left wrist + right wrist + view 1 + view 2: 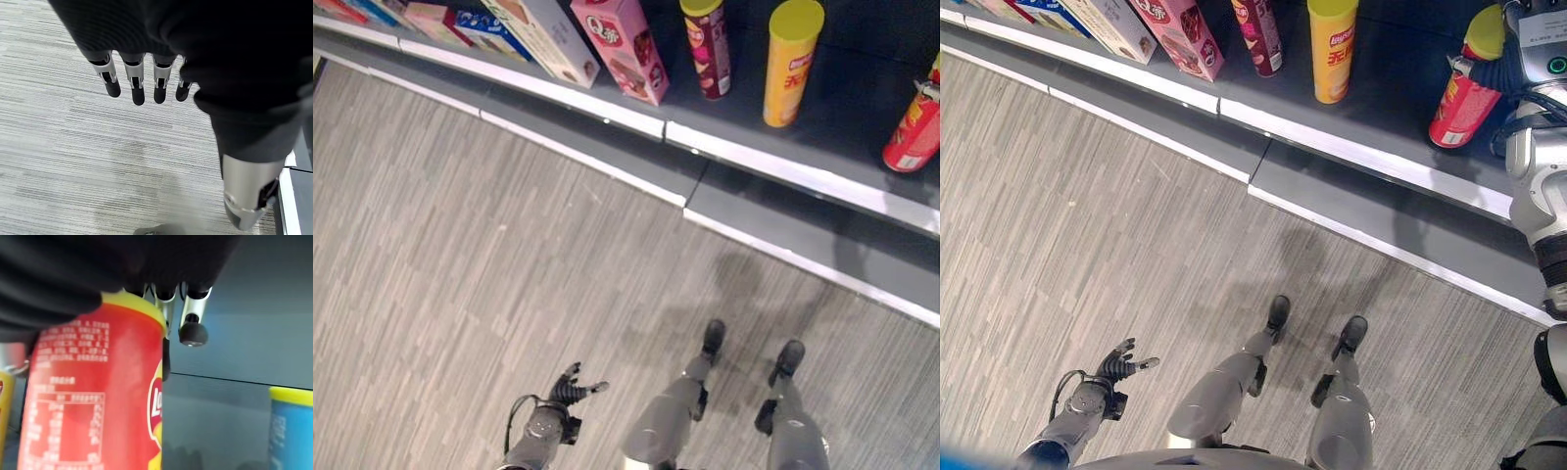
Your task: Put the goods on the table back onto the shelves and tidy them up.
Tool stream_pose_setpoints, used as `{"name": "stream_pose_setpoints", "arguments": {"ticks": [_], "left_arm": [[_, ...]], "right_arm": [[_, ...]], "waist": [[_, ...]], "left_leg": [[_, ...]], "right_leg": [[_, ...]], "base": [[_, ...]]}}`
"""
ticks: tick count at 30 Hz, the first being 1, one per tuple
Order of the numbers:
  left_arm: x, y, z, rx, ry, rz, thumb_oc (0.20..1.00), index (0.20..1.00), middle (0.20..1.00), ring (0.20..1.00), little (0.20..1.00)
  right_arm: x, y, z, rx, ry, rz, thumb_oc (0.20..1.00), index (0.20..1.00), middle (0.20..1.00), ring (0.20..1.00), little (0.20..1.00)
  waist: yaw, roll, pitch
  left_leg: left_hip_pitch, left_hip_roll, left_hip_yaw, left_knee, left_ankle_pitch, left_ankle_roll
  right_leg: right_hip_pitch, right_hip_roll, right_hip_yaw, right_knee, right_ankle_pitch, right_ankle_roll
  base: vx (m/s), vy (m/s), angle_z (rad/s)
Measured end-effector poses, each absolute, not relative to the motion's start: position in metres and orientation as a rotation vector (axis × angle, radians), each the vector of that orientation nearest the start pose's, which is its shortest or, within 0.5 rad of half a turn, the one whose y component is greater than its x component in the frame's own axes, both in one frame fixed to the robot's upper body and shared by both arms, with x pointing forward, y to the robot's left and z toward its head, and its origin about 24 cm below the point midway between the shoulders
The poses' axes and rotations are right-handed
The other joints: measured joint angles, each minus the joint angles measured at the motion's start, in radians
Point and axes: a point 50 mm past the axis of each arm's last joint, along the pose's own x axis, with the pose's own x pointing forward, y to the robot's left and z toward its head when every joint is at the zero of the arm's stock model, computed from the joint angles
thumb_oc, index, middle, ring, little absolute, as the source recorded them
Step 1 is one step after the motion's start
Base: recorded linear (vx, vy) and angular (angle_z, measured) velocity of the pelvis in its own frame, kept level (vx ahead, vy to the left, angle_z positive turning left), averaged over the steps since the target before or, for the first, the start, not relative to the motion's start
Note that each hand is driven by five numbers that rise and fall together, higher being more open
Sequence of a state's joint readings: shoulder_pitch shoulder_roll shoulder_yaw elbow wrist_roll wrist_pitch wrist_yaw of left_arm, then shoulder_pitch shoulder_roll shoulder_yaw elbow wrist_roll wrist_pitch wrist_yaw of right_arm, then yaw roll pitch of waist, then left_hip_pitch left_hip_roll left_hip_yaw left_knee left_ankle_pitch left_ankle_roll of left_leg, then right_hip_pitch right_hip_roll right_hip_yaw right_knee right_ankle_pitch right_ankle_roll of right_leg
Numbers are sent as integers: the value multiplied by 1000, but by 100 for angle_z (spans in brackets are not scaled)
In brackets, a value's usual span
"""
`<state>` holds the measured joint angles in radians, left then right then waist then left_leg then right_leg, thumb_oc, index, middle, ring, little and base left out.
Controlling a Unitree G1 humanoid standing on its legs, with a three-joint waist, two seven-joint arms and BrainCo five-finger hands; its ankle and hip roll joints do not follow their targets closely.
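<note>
The right hand [1500, 49] was up at the shelf [1400, 69], its fingers [193, 328] curled round the top of a red crisp can [1462, 103] with a yellow lid. From the wrist camera the can stood close against the palm, the dark fingertips reaching over the lid's rim on the far side. In the head views the can leaned a little, its foot on the dark shelf board near the white front edge [754, 157], well to the right of the other goods.

Just beside it, seen from the right wrist, stood a blue can [291, 431] with a yellow lid, apart from the red one.

Further along the same shelf to the left stood a yellow can [791, 64], upright, then a dark red can [708, 47] with a yellow lid, near each other but not touching. Left of those a pink box [622, 49] leaned, and beyond it a pale box [543, 39] and several flat cartons [450, 24], partly cut off by the top of the view.

The left hand [570, 389] hung low at the robot's side over the grey striped carpet [460, 245], far from the shelf. Its fingers [137, 88] were straight and slightly spread, the thumb out to the side, holding nothing.
</note>
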<state>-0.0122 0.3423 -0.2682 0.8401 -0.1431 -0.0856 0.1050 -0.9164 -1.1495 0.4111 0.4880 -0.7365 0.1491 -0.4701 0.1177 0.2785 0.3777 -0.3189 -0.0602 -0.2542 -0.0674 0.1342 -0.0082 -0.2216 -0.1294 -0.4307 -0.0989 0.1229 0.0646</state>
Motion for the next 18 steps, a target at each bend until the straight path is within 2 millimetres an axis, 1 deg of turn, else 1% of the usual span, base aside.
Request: {"name": "stream_pose_setpoints", "arguments": {"ticks": [5, 8, 12, 16, 18], "left_arm": [[174, 232, -112, 339, 760, 45, 1000, 1000, 1000, 1000, 1000], [174, 232, -112, 340, 759, 46, 1000, 1000, 1000, 1000, 1000], [174, 232, -112, 340, 759, 47, 1000, 1000, 1000, 1000, 1000], [174, 232, -112, 340, 758, 48, 1000, 1000, 1000, 1000, 1000], [174, 232, -112, 340, 759, 48, 1000, 1000, 1000, 1000, 1000]], "right_arm": [[332, -307, 308, -1819, -530, -777, 200, 200, 200, 200, 200], [333, -305, 305, -1810, -527, -775, 200, 200, 200, 200, 200], [333, -306, 305, -1811, -521, -779, 200, 200, 200, 200, 200], [334, -313, 302, -1817, -481, -792, 200, 200, 200, 200, 200], [334, -314, 302, -1817, -477, -794, 200, 200, 200, 200, 200]], "waist": [[0, -1, 1], [5, -1, 1], [14, -1, 1], [24, -2, 1], [24, -2, 1]], "left_leg": [[-1, 0, -1, 0, 0, 0], [-2, -1, -3, 0, 0, 0], [-3, -1, -5, 0, 0, 0], [-4, -1, -8, 0, 2, -2], [-5, -1, -9, 0, 3, -2]], "right_leg": [[0, 0, -2, 0, 0, 0], [0, 0, -4, 0, 0, 0], [0, 0, -6, 0, 0, 0], [0, 0, -10, 0, 0, 0], [-1, 0, -12, 0, 0, 0]], "base": [[0, 0, 0], [0, 0, 0], [0, 0, 0], [1, 1, 2], [2, -2, 2]]}}
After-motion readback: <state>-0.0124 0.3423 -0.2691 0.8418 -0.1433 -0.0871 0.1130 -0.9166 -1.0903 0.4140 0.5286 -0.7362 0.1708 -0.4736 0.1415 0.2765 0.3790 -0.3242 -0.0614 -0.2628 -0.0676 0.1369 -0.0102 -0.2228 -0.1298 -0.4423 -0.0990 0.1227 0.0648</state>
